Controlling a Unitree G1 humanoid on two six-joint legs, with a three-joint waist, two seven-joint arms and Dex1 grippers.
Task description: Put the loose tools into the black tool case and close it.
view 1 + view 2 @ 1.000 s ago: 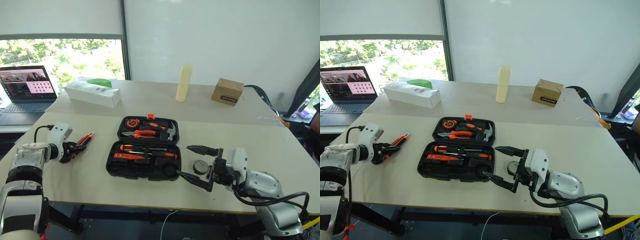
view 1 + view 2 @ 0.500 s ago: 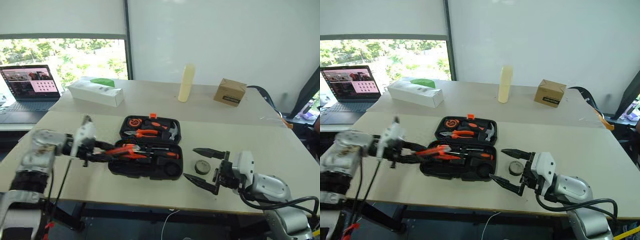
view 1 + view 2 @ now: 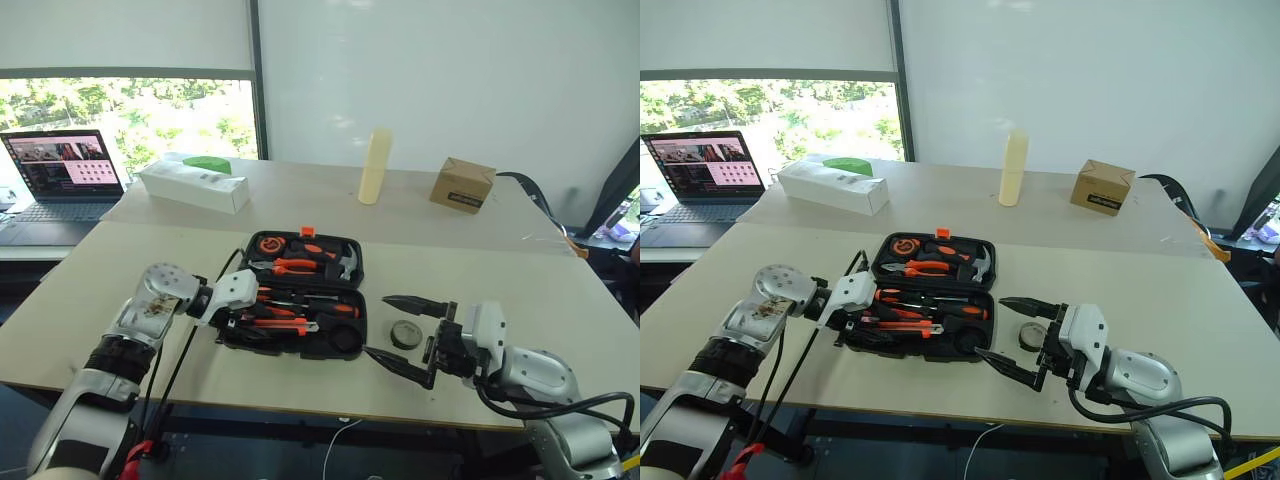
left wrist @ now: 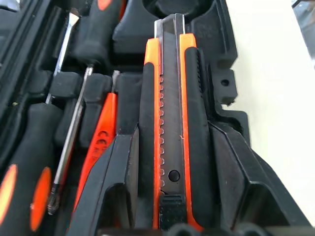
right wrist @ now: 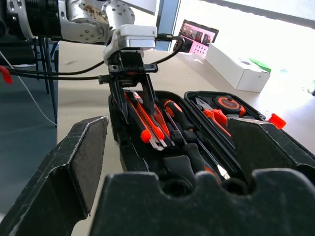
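The left gripper (image 3: 872, 318) holds the orange and black knife (image 4: 170, 123) over the near half of the open black tool case (image 3: 296, 300); it should lower it flat into its slot, then let go. The right gripper (image 3: 408, 330) is wide open beside the small tape roll (image 3: 405, 333) on the table (image 3: 520, 290)

Tool case (image 3: 345, 345): black, orange latch (image 3: 301, 232). Utility knife (image 4: 170, 123): orange and black. Screwdrivers (image 3: 305, 303): orange-black handles. Tape roll (image 3: 405, 334): black. Desk (image 3: 150, 270): beige.
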